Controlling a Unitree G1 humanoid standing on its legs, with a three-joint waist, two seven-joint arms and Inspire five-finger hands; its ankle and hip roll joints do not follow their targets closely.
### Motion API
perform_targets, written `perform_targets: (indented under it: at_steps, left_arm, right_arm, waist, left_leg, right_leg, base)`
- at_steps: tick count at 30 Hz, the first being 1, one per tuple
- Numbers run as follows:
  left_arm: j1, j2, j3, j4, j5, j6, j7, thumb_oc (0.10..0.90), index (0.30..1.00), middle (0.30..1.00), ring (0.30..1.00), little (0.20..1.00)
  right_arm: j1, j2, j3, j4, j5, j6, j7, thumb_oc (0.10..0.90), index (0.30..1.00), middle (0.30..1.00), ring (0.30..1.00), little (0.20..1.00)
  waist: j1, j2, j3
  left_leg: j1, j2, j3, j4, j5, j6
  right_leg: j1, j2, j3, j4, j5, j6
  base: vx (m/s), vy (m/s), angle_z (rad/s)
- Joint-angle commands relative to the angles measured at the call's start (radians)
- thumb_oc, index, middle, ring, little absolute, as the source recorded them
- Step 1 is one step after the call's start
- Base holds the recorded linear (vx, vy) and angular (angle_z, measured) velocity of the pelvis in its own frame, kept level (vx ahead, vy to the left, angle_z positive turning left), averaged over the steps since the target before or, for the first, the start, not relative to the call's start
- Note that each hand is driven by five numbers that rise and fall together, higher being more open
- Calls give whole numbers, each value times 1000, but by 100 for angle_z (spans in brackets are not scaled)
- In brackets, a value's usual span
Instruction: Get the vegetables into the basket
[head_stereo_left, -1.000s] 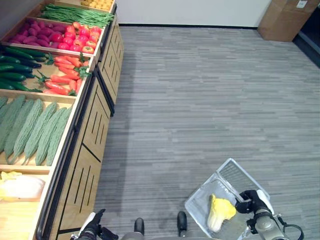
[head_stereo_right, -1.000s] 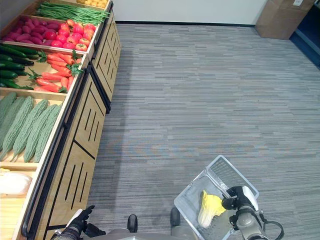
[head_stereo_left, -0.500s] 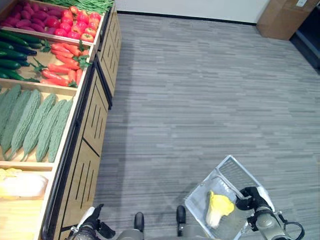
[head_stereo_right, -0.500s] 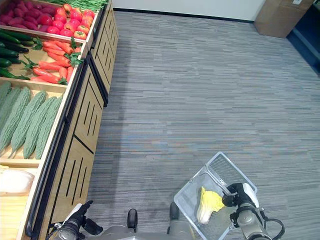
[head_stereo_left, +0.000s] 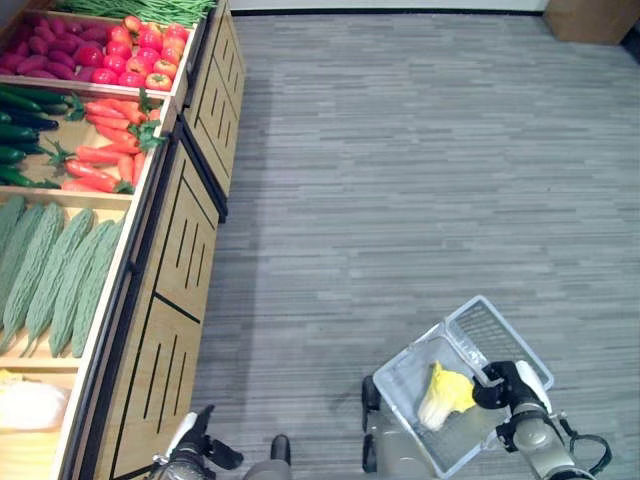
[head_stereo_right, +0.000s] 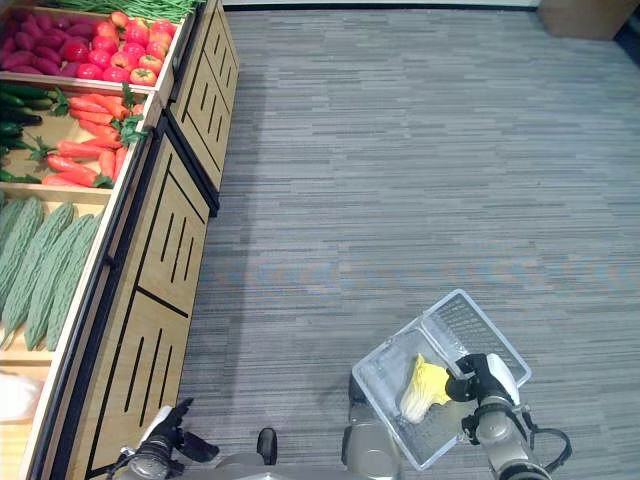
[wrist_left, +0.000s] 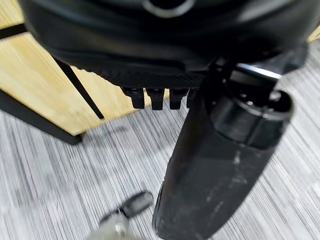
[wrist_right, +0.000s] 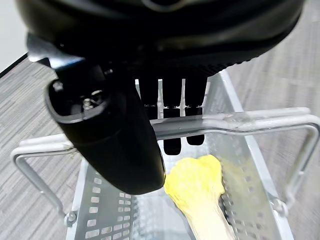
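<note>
1. The right hand (wrist_right: 125, 130) is curled round the handle (wrist_right: 235, 125) of the basket (head_stereo_left: 400, 375), with the thumb on one side of the bar and the fingers hooked over it from the other.
2. A yellow cabbage (head_stereo_left: 443, 392) lies inside the basket, its leafy top just under the handle and its pale stem pointing away along the basket floor.
3. The basket hangs over the grey floor (head_stereo_left: 400, 180), well apart from the wooden stand (head_stereo_left: 175, 250).
4. The left hand (head_stereo_left: 190, 445) hangs low beside the near front of the stand, holding nothing, with its fingers spread open and its thumb jutting forward.
5. On the stand, the nearest compartment, at its near left corner, holds a pale white vegetable (head_stereo_left: 25, 405).
6. Beyond that lie the bitter gourds (head_stereo_left: 55, 265), side by side.
7. Next come the carrots (head_stereo_left: 105, 150), with cucumbers (head_stereo_left: 25, 125) to their left.
8. At the far end are tomatoes (head_stereo_left: 140, 55), purple vegetables (head_stereo_left: 50, 50) and green beans (head_stereo_left: 140, 8).
</note>
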Motion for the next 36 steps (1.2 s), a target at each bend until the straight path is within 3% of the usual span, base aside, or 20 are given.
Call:
perform_targets:
  at_steps: [1, 3, 6, 9, 11, 12, 15, 17, 20, 21, 24, 25, 27, 28, 29, 31, 32, 33, 34, 36]
  left_arm:
    - [-1, 92, 0, -11, -38, -13, 22, 900, 1000, 1000, 1000, 1000]
    - [-8, 83, -3, -23, -50, -13, 26, 900, 1000, 1000, 1000, 1000]
    - [-30, 79, -13, -37, -65, -11, 34, 900, 1000, 1000, 1000, 1000]
    - [-48, 83, -25, -38, -71, -9, 44, 900, 1000, 1000, 1000, 1000]
    - [-57, 85, -35, -42, -71, -11, 46, 900, 1000, 1000, 1000, 1000]
    - [-55, 86, -39, -37, -62, -12, 50, 900, 1000, 1000, 1000, 1000]
    - [-55, 100, -44, -34, -49, -8, 61, 900, 1000, 1000, 1000, 1000]
    - [-45, 101, -39, -39, -49, -9, 56, 900, 1000, 1000, 1000, 1000]
    - [-44, 101, -42, -36, -32, -13, 53, 900, 1000, 1000, 1000, 1000]
    - [-51, 107, -54, -40, -20, -11, 47, 900, 1000, 1000, 1000, 1000]
    - [-57, 119, -59, -53, -18, -13, 46, 900, 1000, 1000, 1000, 1000]
    - [-67, 138, -55, -57, -25, -16, 51, 900, 1000, 1000, 1000, 1000]
    - [-68, 143, -52, -59, -24, -15, 53, 900, 1000, 1000, 1000, 1000]
    - [-66, 157, -31, -58, -38, -16, 57, 900, 1000, 1000, 1000, 1000]
    - [-63, 159, -25, -59, -43, -16, 58, 900, 1000, 1000, 1000, 1000]
    - [-57, 161, -18, -56, -49, -14, 56, 900, 1000, 1000, 1000, 1000]
    - [-52, 158, -18, -54, -51, -16, 56, 900, 1000, 1000, 1000, 1000]
    - [-52, 158, -18, -53, -51, -16, 57, 900, 1000, 1000, 1000, 1000]
    - [-56, 151, -18, -40, -51, -14, 56, 900, 1000, 1000, 1000, 1000]
    - [-56, 145, -18, -27, -48, -13, 56, 900, 1000, 1000, 1000, 1000]
  right_arm:
    - [-21, -89, -90, -77, 32, -70, -74, 400, 300, 300, 300, 300]
    - [5, -100, -98, -105, 23, -74, -74, 400, 300, 300, 300, 300]
    - [16, -114, -107, -103, 32, -77, -80, 400, 300, 300, 300, 300]
    - [19, -121, -123, -98, 45, -73, -90, 400, 300, 300, 300, 300]
    - [37, -121, -145, -87, 55, -70, -99, 400, 300, 300, 300, 300]
    - [40, -121, -144, -88, 49, -69, -108, 400, 300, 300, 300, 300]
    - [30, -112, -126, -70, 41, -67, -109, 400, 300, 300, 300, 300]
    - [33, -106, -126, -72, 37, -66, -102, 400, 300, 300, 300, 300]
    - [53, -79, -134, -79, 26, -59, -95, 400, 300, 300, 300, 300]
    - [49, -67, -134, -87, 21, -55, -93, 400, 300, 300, 300, 300]
    - [44, -58, -130, -88, 19, -53, -92, 400, 300, 300, 300, 300]
    - [13, -42, -105, -72, 27, -51, -90, 400, 300, 300, 300, 300]
    - [7, -36, -98, -73, 27, -50, -89, 400, 300, 300, 300, 300]
    - [-15, -27, -78, -48, 28, -51, -84, 400, 300, 300, 300, 300]
    - [-23, -25, -75, -39, 33, -52, -85, 400, 300, 300, 300, 300]
    - [-37, -16, -61, -35, 34, -53, -85, 400, 300, 300, 300, 300]
    - [-46, -10, -51, -37, 33, -54, -83, 400, 300, 300, 300, 300]
    - [-46, -11, -51, -36, 33, -54, -83, 400, 300, 300, 300, 300]
    - [-62, -9, -43, -44, 35, -57, -86, 400, 300, 300, 300, 300]
    - [-70, -6, -36, -53, 35, -61, -89, 400, 300, 300, 300, 300]
  waist:
    - [-1, -87, -61]
    - [-5, -75, -58]
    - [10, -92, -30]
    - [19, -105, -7]
    - [28, -110, -6]
    - [33, -103, -13]
    - [65, -92, -24]
    - [65, -95, -32]
    - [60, -110, -53]
    - [57, -125, -57]
    - [56, -141, -56]
    - [58, -160, -54]
    - [61, -166, -53]
    - [77, -172, -48]
    - [82, -169, -46]
    - [90, -164, -41]
    - [76, -155, -28]
    - [76, -154, -27]
    - [63, -145, -12]
    - [53, -147, -4]
  left_leg:
    - [19, -7, -14, 82, -66, -26]
    - [-16, 15, -44, 183, 17, -53]
    - [-131, -16, -82, 391, 107, -54]
    - [-211, -39, -91, 430, 106, -43]
    - [-301, -22, -32, 294, 53, -27]
    - [-326, 0, -18, 189, 82, -31]
    - [-370, 2, -57, 73, 166, -40]
    - [-355, -8, -44, 74, 149, -35]
    - [-352, -48, -4, 96, 117, -7]
    - [-357, -73, 13, 128, 84, 12]
    - [-364, -96, 30, 160, 50, 27]
    - [-362, -113, 49, 176, 17, 46]
    - [-359, -117, 56, 177, 9, 52]
    - [-337, -123, 72, 165, -8, 71]
    - [-327, -121, 78, 157, -10, 75]
    - [-297, -125, 86, 134, -16, 84]
    - [-246, -126, 89, 91, -17, 89]
    - [-244, -126, 88, 89, -18, 88]
    - [-205, -126, 84, 75, -29, 87]
    - [-174, -132, 79, 68, -42, 83]
  right_leg:
    - [-78, -61, 43, 171, -93, 96]
    - [-67, -28, 44, 189, -132, 63]
    - [-18, -27, 40, 179, -160, 27]
    - [14, -40, 33, 176, -176, 21]
    - [67, -60, 26, 162, -206, 35]
    - [80, -60, 27, 161, -225, 42]
    - [139, -55, 72, 161, -255, 55]
    - [153, -62, 83, 161, -264, 62]
    - [168, -111, 99, 169, -250, 92]
    - [162, -141, 112, 186, -211, 109]
    - [150, -164, 131, 206, -153, 122]
    - [135, -188, 144, 224, -68, 138]
    - [131, -193, 146, 230, -44, 143]
    - [105, -210, 112, 281, 20, 151]
    - [96, -214, 93, 309, 32, 150]
    - [71, -219, 57, 349, 48, 148]
    - [2, -182, 49, 354, 28, 140]
    - [3, -182, 49, 357, 25, 139]
    - [-47, -150, 35, 317, -25, 129]
    - [-72, -138, 32, 255, -37, 134]
  base:
    - [193, -286, 26]
    - [193, -296, 22]
    - [88, -194, 29]
    - [84, -94, 13]
    - [276, 40, 42]
    - [351, 114, 64]
    - [339, 163, -9]
    - [281, 175, -33]
    - [299, 305, -49]
    - [258, 346, -24]
    - [159, 238, -22]
    - [216, 345, 2]
    - [159, 259, -14]
    - [155, 244, -14]
    - [195, 293, 0]
    - [184, 197, -46]
    - [196, 175, -41]
    - [267, 163, -11]
    - [178, 34, 0]
    - [193, 14, 11]
